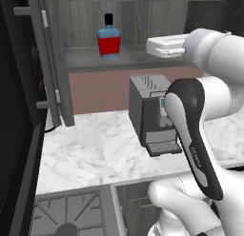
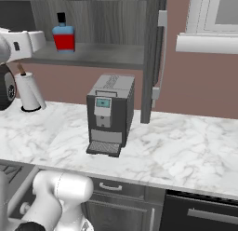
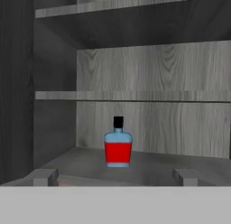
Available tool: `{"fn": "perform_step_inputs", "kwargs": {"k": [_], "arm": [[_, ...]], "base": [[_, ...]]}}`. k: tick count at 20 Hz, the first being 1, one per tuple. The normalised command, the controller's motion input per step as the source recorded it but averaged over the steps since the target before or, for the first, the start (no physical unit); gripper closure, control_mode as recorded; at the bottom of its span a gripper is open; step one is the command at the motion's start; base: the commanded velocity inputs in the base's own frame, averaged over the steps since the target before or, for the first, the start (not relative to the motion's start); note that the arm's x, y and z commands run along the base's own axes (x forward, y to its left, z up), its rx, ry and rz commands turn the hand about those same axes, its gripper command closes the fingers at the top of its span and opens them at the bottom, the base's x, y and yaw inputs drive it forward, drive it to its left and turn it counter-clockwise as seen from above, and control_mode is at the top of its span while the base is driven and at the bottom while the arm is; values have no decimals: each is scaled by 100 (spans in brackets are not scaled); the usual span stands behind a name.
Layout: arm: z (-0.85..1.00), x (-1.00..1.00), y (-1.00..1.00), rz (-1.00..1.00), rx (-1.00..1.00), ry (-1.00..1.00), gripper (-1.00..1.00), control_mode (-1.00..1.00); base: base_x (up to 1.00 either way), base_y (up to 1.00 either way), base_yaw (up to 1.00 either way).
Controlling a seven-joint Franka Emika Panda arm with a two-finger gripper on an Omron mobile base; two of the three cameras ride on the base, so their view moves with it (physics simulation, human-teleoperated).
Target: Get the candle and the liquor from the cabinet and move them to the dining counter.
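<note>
Hand [image 3: 113, 178] spread wide, empty, faces the liquor [image 3: 118, 148] upright on the cabinet [image 3: 149, 74] shelf; a straight, level advance should bracket its red body before closing.

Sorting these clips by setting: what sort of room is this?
A kitchen, by the look of it: a coffee machine on a marble worktop, a stove burner, and an open wall cabinet holding a liquor bottle.

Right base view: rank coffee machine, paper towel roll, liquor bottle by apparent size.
1. Coffee machine, clearly largest.
2. Paper towel roll.
3. Liquor bottle, smallest, though it stands farther back on the cabinet shelf, so distance shrinks it somewhat.
</note>
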Motion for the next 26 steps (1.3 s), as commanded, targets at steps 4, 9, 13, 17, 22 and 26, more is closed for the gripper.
{"fn": "perform_step_inputs", "kwargs": {"k": [4, 9, 13, 17, 22, 26], "arm": [[0, 42, 0, 0, 0, 0, -100, -100], [0, 43, 0, 0, 0, 0, -100, -100], [0, 47, 0, 0, 0, 0, -100, -100], [0, 46, 0, 0, 0, 0, -100, -100], [0, 36, 0, 0, 0, 0, -100, -100], [0, 33, 11, 0, 0, 3, -100, -100]], "base": [[0, 0, 0], [0, 0, 0], [0, 0, 0], [0, 0, 0], [0, 0, 0], [0, 0, 0]]}}
